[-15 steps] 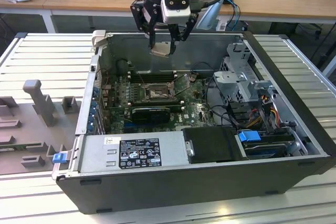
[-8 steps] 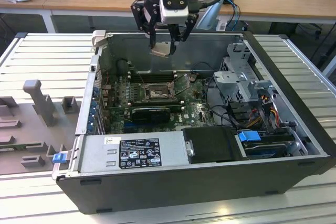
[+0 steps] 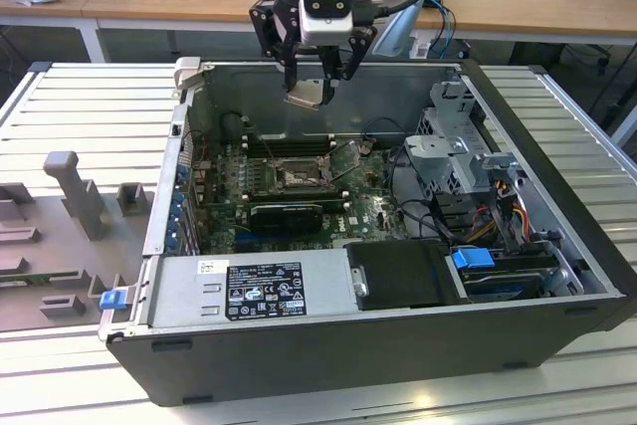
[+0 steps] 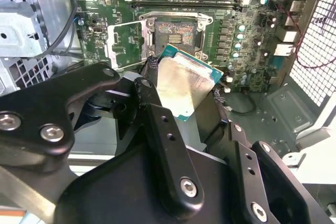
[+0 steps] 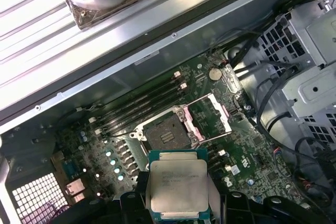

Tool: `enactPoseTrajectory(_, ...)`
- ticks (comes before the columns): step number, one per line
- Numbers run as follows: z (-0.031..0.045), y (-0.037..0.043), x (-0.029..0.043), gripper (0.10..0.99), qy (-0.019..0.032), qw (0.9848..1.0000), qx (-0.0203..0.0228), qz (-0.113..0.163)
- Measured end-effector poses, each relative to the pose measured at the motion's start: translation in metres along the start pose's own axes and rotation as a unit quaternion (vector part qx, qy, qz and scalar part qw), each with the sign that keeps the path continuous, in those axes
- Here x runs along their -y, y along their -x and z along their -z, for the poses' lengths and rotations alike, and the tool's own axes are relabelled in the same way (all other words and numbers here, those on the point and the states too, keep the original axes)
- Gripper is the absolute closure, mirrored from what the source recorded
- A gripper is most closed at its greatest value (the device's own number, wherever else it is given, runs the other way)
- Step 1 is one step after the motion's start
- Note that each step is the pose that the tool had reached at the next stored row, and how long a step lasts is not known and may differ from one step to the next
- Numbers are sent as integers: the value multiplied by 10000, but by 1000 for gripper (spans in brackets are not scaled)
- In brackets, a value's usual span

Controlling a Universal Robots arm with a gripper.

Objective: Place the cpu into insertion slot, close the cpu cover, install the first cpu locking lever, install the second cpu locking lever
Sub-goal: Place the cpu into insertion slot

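**CPU clamped in gripper, hanging over open socket**

- Gripper point(image 3: 317, 87) is above the open PC case point(image 3: 398, 350). The fingers point(image 4: 157, 119) are closed on the cpu point(image 3: 306, 98), pinching it by two opposite edges, so the chip sits between the fingertips. It's tilted, not level, in the second wrist view.
- In the first wrist view the cpu point(image 5: 177, 187) shows its silvery lid, green substrate edge just visible around it.
- Insertion slot point(image 5: 167, 139) is below and beyond the fingertips, well apart from the chip. No contact. Dark centre exposed, nothing seated in it.
- Cpu cover point(image 5: 223, 113) is flipped open, standing just beside the slot. Path from fingers to the socket looks unobstructed.
- Handling, my read: chip is light, stiff and flat. The smooth metal lid is likely slippery, so an edge grip like this one is the right hold. The underside contacts and the socket pins are the fragile parts. It wants to go in flat and aligned, with no pressing force.
- Can't tell the corner/notch orientation against the socket.
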State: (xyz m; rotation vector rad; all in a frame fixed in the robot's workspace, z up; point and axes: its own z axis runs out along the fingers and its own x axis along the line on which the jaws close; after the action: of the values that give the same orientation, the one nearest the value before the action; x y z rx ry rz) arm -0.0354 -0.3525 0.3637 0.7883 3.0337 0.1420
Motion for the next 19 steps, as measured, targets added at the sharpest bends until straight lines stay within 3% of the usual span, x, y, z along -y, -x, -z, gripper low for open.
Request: enactPoseTrajectory(19, -2, 0, 0, 561, 7, 9993, 34, -385)
